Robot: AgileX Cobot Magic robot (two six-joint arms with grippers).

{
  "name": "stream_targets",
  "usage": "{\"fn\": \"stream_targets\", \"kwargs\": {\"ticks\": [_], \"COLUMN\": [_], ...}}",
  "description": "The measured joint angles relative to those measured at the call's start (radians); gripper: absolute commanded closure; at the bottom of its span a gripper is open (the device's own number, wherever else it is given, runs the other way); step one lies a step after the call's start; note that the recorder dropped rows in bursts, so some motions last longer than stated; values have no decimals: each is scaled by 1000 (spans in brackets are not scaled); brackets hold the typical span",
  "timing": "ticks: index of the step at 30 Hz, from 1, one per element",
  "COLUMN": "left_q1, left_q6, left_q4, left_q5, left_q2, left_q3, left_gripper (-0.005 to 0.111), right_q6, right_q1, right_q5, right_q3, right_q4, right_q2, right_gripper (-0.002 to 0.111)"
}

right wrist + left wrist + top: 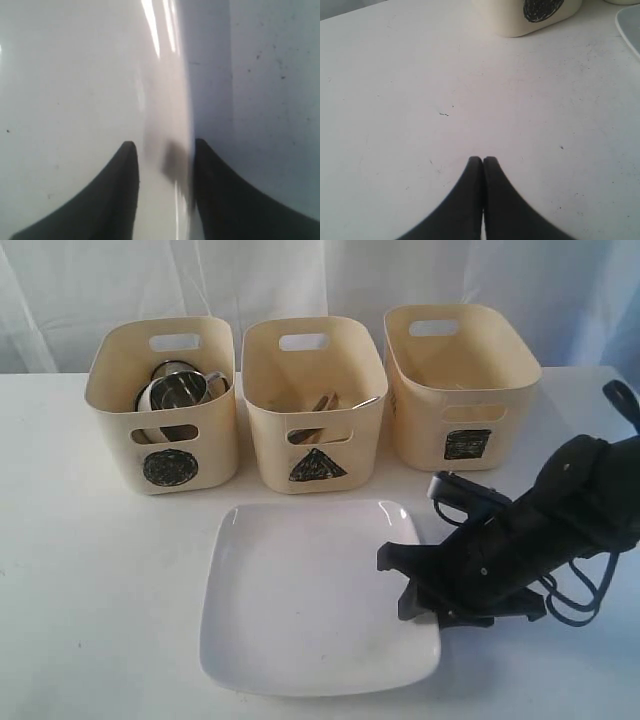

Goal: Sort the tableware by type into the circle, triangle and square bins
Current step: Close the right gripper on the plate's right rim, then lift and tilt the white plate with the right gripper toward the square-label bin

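The large white square plate lies flat on the table in front of the bins. My right gripper is low at the plate's right edge. In the right wrist view its jaws stand apart astride the raised rim, one finger over the plate and one outside it; it is open. The circle bin holds a steel mug and bowls. The triangle bin holds cutlery. My left gripper is shut and empty over bare table.
The square bin stands at the back right, its inside mostly hidden. A white curtain hangs behind the bins. In the left wrist view the circle bin and a corner of the plate show at the far side.
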Motion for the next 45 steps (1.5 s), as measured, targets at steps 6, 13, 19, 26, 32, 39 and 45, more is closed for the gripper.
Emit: {"fn": "stream_targets", "kwargs": {"ticks": [6, 13, 19, 26, 32, 39, 45], "left_q1": [0, 0, 0, 0, 0, 0, 0], "left_q6": [0, 0, 0, 0, 0, 0, 0], "left_q4": [0, 0, 0, 0, 0, 0, 0], "left_q5": [0, 0, 0, 0, 0, 0, 0], "left_q2": [0, 0, 0, 0, 0, 0, 0], "left_q3": [0, 0, 0, 0, 0, 0, 0], "left_gripper": [107, 107, 107, 107, 107, 107, 107], "right_q6": [-16, -94, -117, -128, -130, -130, -133], "right_q1": [-2, -4, -4, -2, -2, 0, 0], "right_q5": [-25, -25, -22, -18, -13, -4, 4], "right_q3": [0, 0, 16, 18, 19, 19, 19], "right_q4": [25, 43, 11, 3, 1, 1, -7], "right_q2": [11, 1, -94, -157, -162, -224, -260], "right_gripper": [108, 108, 108, 108, 108, 108, 108]}}
